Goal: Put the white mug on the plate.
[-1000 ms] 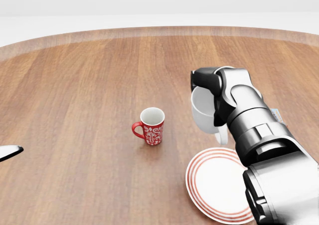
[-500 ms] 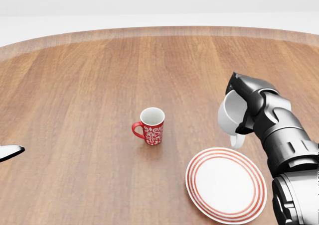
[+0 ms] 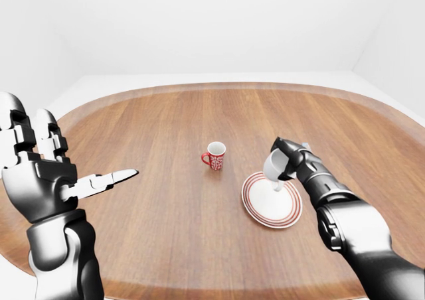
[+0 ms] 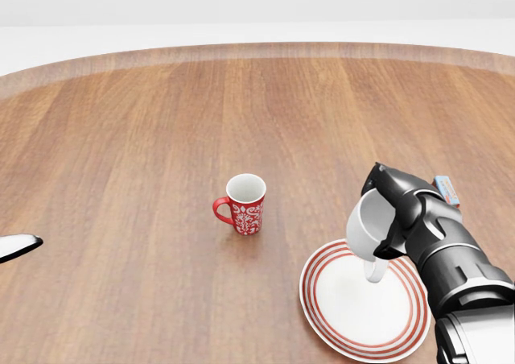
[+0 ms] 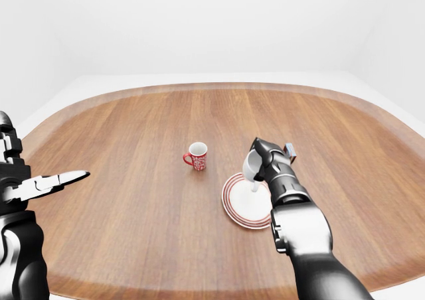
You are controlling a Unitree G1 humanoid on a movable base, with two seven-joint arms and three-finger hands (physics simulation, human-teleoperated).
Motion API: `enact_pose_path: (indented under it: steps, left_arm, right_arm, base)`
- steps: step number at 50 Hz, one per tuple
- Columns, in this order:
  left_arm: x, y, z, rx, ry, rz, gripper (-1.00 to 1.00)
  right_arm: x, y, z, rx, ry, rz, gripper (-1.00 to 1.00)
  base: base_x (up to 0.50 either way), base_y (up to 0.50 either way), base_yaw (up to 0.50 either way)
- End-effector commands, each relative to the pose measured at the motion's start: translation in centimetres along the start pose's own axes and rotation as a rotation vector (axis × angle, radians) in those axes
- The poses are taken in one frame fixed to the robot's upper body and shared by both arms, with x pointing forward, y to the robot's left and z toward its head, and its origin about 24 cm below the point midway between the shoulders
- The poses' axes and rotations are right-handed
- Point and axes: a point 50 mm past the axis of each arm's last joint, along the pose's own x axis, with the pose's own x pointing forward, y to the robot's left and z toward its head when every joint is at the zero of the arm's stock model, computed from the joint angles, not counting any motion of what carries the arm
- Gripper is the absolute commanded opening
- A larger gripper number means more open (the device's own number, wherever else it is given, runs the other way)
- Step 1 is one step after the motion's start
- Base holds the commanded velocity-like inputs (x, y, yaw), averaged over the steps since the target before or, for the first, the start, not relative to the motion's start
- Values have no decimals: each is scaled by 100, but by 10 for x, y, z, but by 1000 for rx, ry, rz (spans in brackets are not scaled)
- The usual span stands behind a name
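Right hand (image 4: pixel 394 219) has come down with the white mug (image 4: pixel 368 227), now tilted over the plate (image 4: pixel 346 316). Left to right: left hand (image 3: pixel 40 174) raised, fingers spread, empty; red patterned mug (image 4: pixel 244 204) upright on table (image 4: pixel 121 138); right hand clenched on the white mug.

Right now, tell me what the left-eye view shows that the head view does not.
Only the left-eye view shows the whole left hand, fingers spread open, plus the white walls. Both views show a small blue and red object on the table beside the right arm. Both show the right hand holding the white mug over the plate, and the red mug.
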Motion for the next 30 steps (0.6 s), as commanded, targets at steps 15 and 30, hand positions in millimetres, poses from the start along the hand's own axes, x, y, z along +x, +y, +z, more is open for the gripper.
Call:
enact_pose_path:
  steps: [15,30]
  left_arm:
    - [-1,-1,-1,1,7,-1,100]
    - [-1,-1,-3,3,13,-3,100]
  right_arm:
    - [0,23,-8,-106,35,194,-100]
    - [-1,33,-14,-125,53,249,-100]
  base:
    - [0,0,0]
    - [0,0,0]
